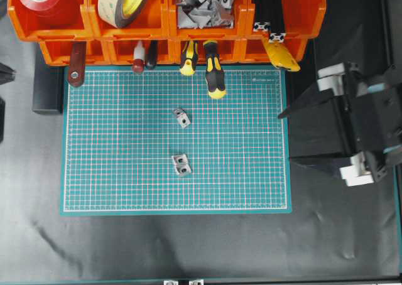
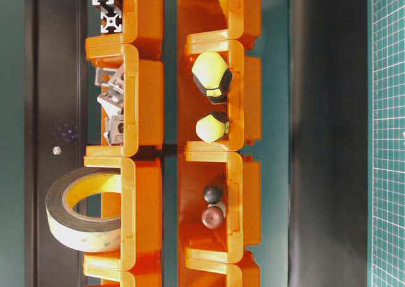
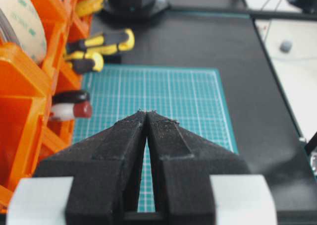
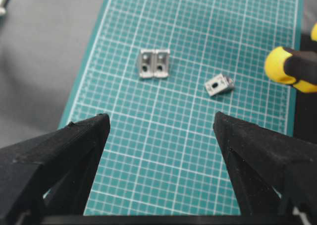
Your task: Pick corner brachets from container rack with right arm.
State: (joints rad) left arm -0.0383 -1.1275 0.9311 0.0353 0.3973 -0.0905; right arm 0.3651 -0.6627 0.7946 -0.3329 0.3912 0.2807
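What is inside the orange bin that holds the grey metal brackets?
Inside the orange plastic bin lies a heap of small silver-grey metal corner brackets. Those on top hide the lower ones and the bin floor.

A black table (image 1: 188, 247) carries a green mat (image 1: 125, 172), just left of the right gripper (image 1: 286, 137). The orange rack (image 1: 166, 27) sits along the mat's far edge, up and left of that gripper.

Mat (image 1: 125, 172) mostly free; three brackets (image 1: 181, 164) mid-mat; screwdriver handles (image 1: 215, 84) overhang top edge.
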